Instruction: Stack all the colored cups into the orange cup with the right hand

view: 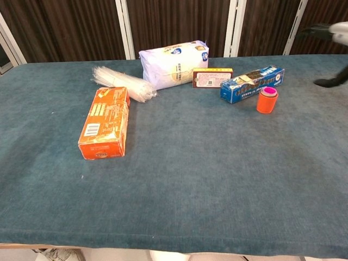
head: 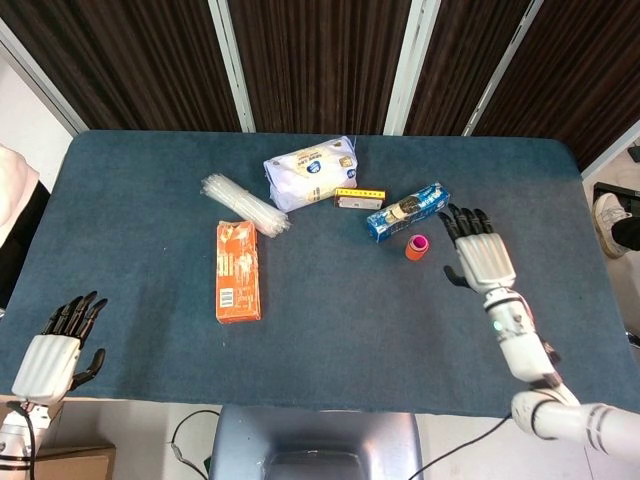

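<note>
I have the right hand [head: 480, 255] hovering over the table [head: 350, 330] with its fingers spread and nothing in them; in the chest view it is only a blur at the right edge. The orange cup [view: 266, 101] stands upright just to the left of that hand, not touching it, with a pink cup [view: 269, 90] nested inside so that only its rim shows. A blue box [head: 406, 211] lies just beyond the cup. Farther to the hand's left are a small brown box [head: 359, 197], a white bag [head: 310, 172], a clear packet [head: 245, 204] and an orange carton [head: 238, 270]. My left hand [head: 55, 350] is at the near left corner, well apart from everything, fingers extended and holding nothing.
</note>
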Robot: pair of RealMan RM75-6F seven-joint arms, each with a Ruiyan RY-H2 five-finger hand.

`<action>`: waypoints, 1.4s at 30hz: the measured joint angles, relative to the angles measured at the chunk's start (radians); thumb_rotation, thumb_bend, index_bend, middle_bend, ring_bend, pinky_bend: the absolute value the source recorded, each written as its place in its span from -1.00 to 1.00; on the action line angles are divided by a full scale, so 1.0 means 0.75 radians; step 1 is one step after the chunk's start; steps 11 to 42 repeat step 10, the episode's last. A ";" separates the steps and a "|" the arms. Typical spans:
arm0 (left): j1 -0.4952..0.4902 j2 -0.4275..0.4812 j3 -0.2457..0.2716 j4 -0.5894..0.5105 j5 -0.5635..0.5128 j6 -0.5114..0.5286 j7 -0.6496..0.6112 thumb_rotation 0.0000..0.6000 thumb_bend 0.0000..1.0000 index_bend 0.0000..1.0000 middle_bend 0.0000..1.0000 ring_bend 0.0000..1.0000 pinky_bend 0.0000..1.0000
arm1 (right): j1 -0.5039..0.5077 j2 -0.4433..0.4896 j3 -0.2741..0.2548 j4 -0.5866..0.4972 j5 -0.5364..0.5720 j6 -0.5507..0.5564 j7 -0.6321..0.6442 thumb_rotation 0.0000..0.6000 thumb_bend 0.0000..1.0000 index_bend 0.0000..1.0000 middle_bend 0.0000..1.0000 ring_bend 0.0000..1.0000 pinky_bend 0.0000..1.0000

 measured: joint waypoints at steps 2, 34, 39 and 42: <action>0.001 -0.004 -0.001 0.001 0.004 0.005 0.002 1.00 -0.11 -1.00 -1.00 -1.00 -0.75 | -0.135 0.053 -0.082 -0.063 -0.124 0.160 0.043 1.00 -0.24 -1.00 -1.00 -1.00 -1.00; 0.000 -0.018 0.011 0.000 0.037 0.015 0.013 1.00 -0.10 -1.00 -1.00 -1.00 -0.80 | -0.517 0.159 -0.290 -0.084 -0.469 0.532 0.293 1.00 -0.28 -0.99 -1.00 -1.00 -1.00; 0.000 -0.018 0.011 0.000 0.037 0.015 0.013 1.00 -0.10 -1.00 -1.00 -1.00 -0.80 | -0.517 0.159 -0.290 -0.084 -0.469 0.532 0.293 1.00 -0.28 -0.99 -1.00 -1.00 -1.00; 0.000 -0.018 0.011 0.000 0.037 0.015 0.013 1.00 -0.10 -1.00 -1.00 -1.00 -0.80 | -0.517 0.159 -0.290 -0.084 -0.469 0.532 0.293 1.00 -0.28 -0.99 -1.00 -1.00 -1.00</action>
